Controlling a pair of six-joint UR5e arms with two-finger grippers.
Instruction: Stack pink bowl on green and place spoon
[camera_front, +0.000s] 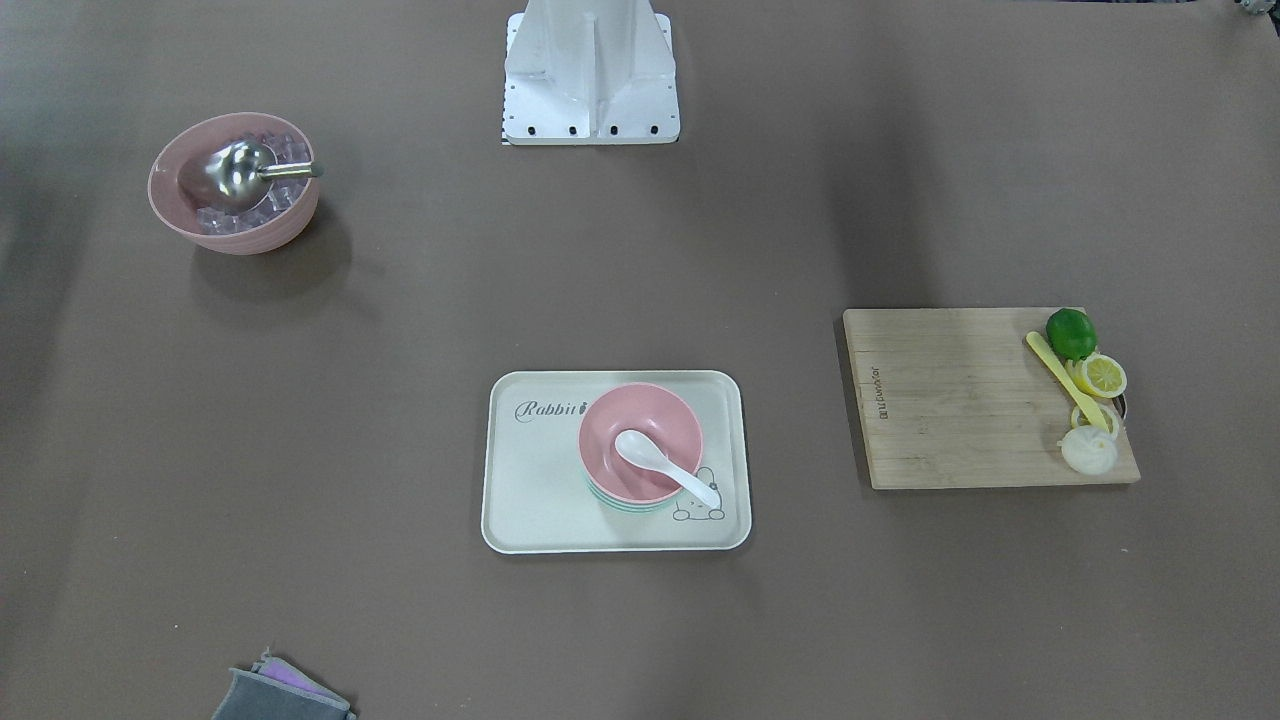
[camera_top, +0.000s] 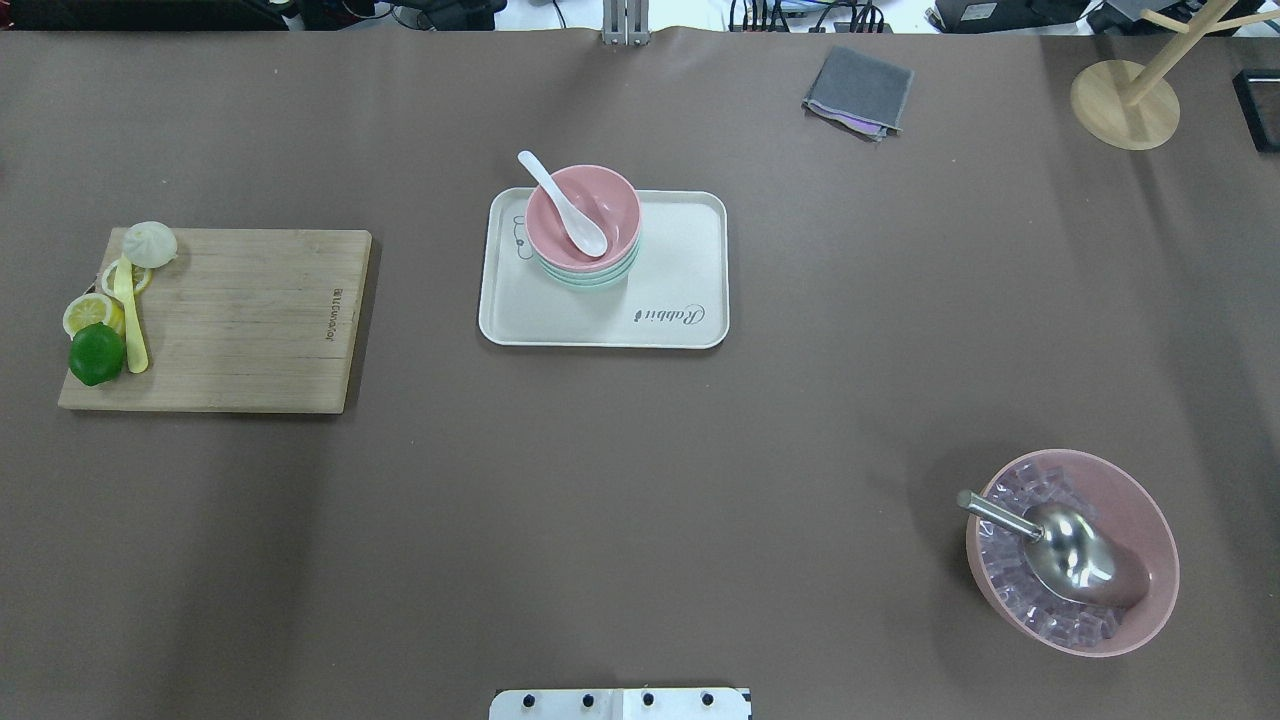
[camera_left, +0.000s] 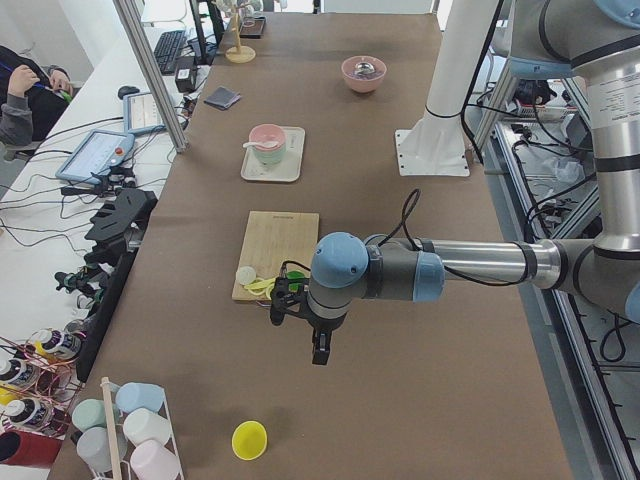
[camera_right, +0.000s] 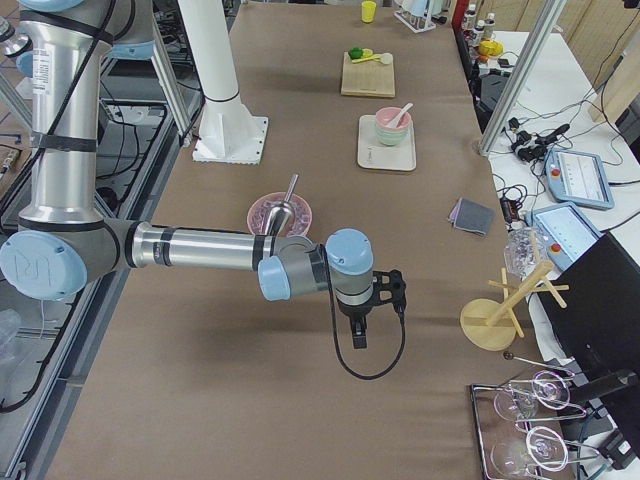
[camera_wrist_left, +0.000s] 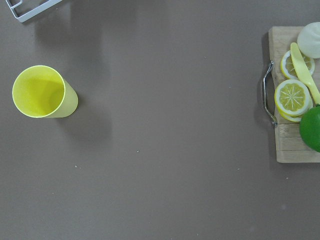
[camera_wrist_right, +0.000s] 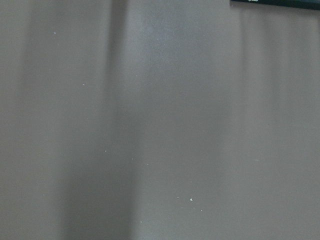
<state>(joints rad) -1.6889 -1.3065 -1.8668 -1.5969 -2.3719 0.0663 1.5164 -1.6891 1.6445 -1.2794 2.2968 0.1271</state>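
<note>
spoon (camera_front: 665, 466) overhanging pink bowl (camera_front: 650, 420), stacked on green bowl (camera_top: 585, 279)

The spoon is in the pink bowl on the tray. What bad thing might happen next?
The spoon has its handle poking out over the rim of the pink bowl, so a bump might flip it out. The pink bowl only rests on the green bowl, and the stack sits toward one end of the tray, so sliding the tray might shake it loose.
</note>
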